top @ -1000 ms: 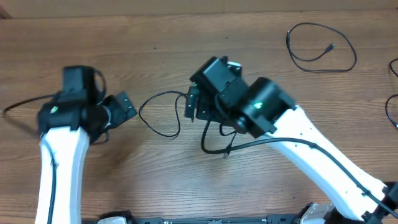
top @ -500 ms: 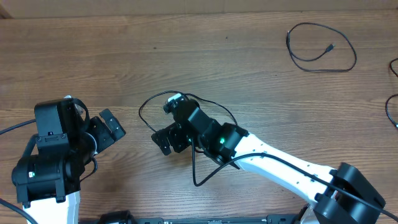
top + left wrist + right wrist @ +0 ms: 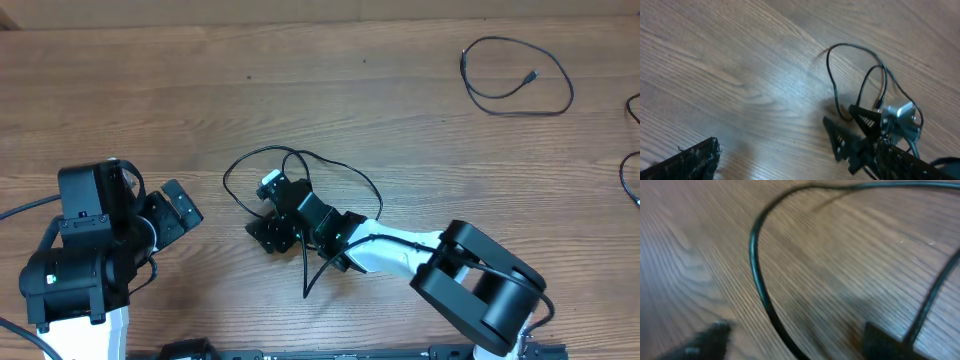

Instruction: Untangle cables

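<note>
**Right Arm Straddles a Strand of the Tangle**

On the wooden table (image 3: 420,110), the knotted cables (image 3: 322,161) lie near the middle, just ahead of the right gripper (image 3: 268,233). A separate cord (image 3: 470,85) sits looped well apart at the far right corner.

The right wrist view shows one black strand (image 3: 756,265) running between that gripper's two fingers. They stand apart on either side of it and are not yet pinching. From the left wrist camera the same fingers read as spread, with the loop (image 3: 830,75) rising beyond them. The left gripper (image 3: 185,212) waits wide open and empty, off to the left of the tangle.

The cords look thin, light and limp, and likely to slide on the smooth wood and drag their neighbours when pulled. A thin, rounded strand could slip from a loose pinch. The better hold is probably a single free strand at the edge of the loop, clear of the crossings, or near a plug end where there is more to grip.

A second ago the right arm reached in from the right, with its gripper over the right side of the tangle. It has since swung down and left, with its elbow folded near the table's front edge. The left arm has drawn back toward its corner. The loop lies as it did before, only less hidden by the arm.
</note>
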`<state>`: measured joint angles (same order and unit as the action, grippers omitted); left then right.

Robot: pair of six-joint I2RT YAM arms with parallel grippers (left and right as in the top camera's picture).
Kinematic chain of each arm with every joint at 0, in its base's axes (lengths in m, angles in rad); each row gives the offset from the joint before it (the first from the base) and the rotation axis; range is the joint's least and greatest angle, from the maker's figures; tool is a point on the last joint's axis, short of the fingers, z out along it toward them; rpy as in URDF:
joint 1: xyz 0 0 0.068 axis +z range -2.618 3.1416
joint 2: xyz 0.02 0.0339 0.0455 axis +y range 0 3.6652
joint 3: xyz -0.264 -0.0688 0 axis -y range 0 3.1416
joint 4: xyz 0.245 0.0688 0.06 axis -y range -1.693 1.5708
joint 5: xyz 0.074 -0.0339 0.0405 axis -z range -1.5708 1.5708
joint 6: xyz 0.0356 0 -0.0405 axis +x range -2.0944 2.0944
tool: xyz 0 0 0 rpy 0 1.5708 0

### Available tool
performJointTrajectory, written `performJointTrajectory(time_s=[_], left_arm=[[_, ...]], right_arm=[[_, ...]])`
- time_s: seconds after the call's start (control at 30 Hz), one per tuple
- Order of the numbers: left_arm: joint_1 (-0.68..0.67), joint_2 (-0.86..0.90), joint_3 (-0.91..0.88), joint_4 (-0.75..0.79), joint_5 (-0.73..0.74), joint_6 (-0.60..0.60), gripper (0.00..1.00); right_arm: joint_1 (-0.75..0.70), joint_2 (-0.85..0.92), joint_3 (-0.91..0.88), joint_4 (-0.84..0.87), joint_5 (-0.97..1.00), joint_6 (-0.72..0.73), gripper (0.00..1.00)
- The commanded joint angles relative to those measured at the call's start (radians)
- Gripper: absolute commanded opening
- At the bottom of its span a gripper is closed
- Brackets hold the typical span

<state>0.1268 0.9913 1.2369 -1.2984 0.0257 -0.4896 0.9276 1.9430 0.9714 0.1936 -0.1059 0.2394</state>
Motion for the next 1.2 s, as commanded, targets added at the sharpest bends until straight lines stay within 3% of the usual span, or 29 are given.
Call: performJointTrajectory(time_s=[0.0, 0.07, 0.17, 0.33, 0.43, 0.57, 0.7, 0.83, 1.07, 1.17], left_arm=[[0.006, 0.002, 0.013, -0.006, 0.000, 0.018, 1.00], [0.006, 0.002, 0.013, -0.006, 0.000, 0.018, 1.00], [0.006, 0.002, 0.013, -0.006, 0.000, 0.018, 1.00], [0.006, 0.002, 0.013, -0.006, 0.000, 0.018, 0.99], [0.006, 0.002, 0.013, -0.006, 0.000, 0.018, 1.00], [0.006, 0.002, 0.013, -0.006, 0.000, 0.018, 1.00], [0.006, 0.002, 0.013, -0.006, 0.000, 0.018, 0.99], [0.006, 0.003, 0.013, -0.006, 0.000, 0.018, 1.00], [0.006, 0.003, 0.013, -0.006, 0.000, 0.018, 1.00], [0.006, 0.003, 0.013, -0.006, 0.000, 0.018, 1.00]], right_arm=[[0.000, 0.000, -0.006, -0.001, 0.025, -0.017, 0.59], [0.000, 0.000, -0.006, -0.009, 0.027, -0.064, 0.42], [0.000, -0.008, -0.002, -0.046, 0.097, -0.089, 0.05], [-0.011, -0.132, 0.034, -0.254, 0.389, -0.093, 0.04], [-0.025, -0.281, 0.077, -0.418, 0.608, -0.093, 0.04], [-0.070, -0.481, 0.122, -0.563, 0.745, -0.182, 0.04], [-0.211, -0.678, 0.130, -0.656, 0.752, -0.234, 0.04], [-0.485, -0.818, 0.130, -0.753, 0.692, -0.233, 0.04], [-0.912, -0.822, 0.129, -0.783, 0.503, -0.229, 0.04], [-1.050, -0.787, 0.129, -0.784, 0.483, -0.162, 0.04]])
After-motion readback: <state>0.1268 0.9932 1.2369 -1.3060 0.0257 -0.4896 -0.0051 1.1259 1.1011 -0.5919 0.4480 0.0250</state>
